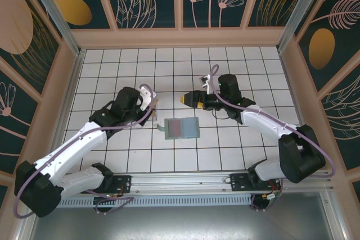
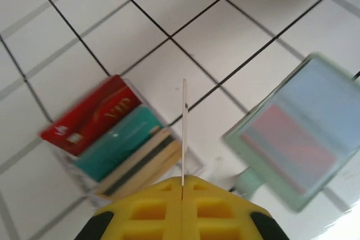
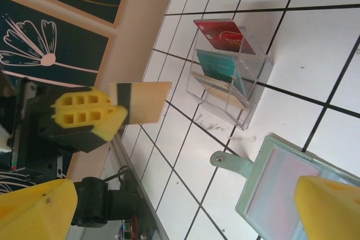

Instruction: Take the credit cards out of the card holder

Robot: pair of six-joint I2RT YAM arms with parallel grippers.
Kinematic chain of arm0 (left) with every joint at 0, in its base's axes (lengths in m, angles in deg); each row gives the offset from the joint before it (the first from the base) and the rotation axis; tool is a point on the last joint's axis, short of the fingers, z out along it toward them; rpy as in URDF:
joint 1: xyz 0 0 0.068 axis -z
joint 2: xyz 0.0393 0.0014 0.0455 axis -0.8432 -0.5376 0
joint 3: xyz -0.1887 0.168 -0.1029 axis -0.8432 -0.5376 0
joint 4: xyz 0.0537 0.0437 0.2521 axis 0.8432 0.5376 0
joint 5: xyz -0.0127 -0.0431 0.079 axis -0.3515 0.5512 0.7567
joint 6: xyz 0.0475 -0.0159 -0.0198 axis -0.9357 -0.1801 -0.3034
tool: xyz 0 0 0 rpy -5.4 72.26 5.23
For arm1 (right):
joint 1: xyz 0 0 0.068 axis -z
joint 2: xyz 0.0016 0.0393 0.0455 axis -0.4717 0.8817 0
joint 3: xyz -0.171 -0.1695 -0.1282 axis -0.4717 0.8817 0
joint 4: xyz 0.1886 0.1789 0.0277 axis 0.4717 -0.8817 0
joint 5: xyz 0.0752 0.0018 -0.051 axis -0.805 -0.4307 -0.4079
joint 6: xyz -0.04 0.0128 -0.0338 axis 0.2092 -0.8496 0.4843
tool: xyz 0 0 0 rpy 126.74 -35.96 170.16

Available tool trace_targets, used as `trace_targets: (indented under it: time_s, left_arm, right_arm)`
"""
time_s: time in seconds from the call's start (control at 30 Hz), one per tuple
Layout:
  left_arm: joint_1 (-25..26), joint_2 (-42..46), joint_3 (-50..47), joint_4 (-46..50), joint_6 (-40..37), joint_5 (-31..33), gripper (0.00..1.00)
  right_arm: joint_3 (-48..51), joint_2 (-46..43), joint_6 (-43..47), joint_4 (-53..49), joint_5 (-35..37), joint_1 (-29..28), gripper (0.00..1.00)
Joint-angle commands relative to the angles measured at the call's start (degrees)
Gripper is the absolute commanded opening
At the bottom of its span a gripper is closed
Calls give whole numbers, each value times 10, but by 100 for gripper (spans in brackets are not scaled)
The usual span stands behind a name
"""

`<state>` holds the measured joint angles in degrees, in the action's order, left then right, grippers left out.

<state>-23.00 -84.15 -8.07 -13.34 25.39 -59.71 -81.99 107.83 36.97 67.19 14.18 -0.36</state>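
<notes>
The left gripper (image 2: 183,189) is clenched on a tan card (image 3: 143,102) with a dark stripe along one end, held up off the tiled table (image 1: 112,60) — in its own wrist view the card shows edge-on, a thin pale line running between the clear tray (image 3: 259,74) and the card holder (image 2: 306,133). The tray stands near the card holder's strap side, and a red card (image 2: 93,119), a teal card (image 2: 115,144) and a striped card (image 2: 140,167) lean fanned inside it. The card holder lies open and flat on the tiles between the two arms, light blue within, with a pinkish card (image 2: 287,144) behind its clear pocket. The right gripper (image 1: 187,99) hangs released near the holder's far side — yellow fingers (image 3: 39,209) spread wide, holding nothing
</notes>
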Motion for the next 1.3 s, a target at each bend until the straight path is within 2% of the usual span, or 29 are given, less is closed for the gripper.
trace_targets:
  time_s: [0.0,0.1,0.2,0.47,0.7,1.27]
  left_arm:
    - [-1,12,-18,24,-179,60,0]
    - [-1,1,-29,35,-270,72,0]
    - [-1,-11,-50,3,-334,89,0]
    - [-1,-49,-94,-118,-420,94,0]
    - [-1,-76,-110,-164,-432,82,0]
    - [-2,-106,-157,-248,-448,110,0]
  right_arm:
    - [11,-16,4,12,8,6,99]
    - [10,-15,4,14,7,7,99]
    - [7,-12,8,10,6,7,99]
    - [10,-17,9,1,12,11,99]
    - [21,-21,5,3,18,13,99]
    - [40,-24,-7,22,16,15,99]
